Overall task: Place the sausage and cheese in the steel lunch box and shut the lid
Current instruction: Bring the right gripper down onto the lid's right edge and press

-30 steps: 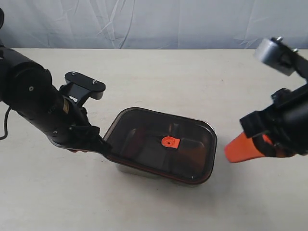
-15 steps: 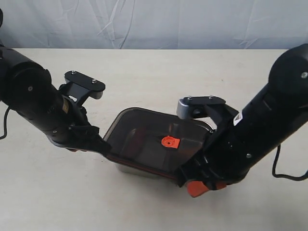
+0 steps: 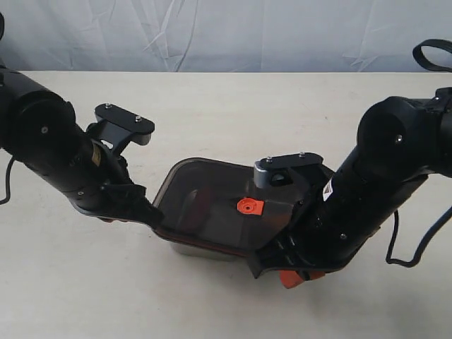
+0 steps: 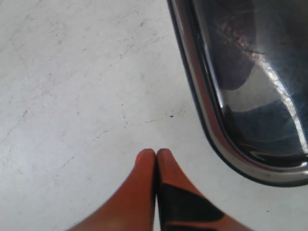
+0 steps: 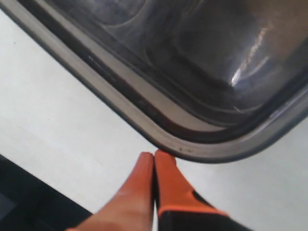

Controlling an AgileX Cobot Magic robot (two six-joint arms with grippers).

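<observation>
Pale table (image 3: 233,113) carries the steel lunch box (image 3: 203,249), lid (image 3: 208,201) on.

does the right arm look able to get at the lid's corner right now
Probably yes: the right gripper, fingers shut, sits right at the lid's rounded corner, with only bare table beside it and nothing between. Whether the tips already touch the rim is unclear.

Lab-style test setup: pale scuffed tabletop (image 3: 212,106), wrinkled white cloth backdrop (image 3: 233,35), black robot arms (image 3: 49,145).
</observation>
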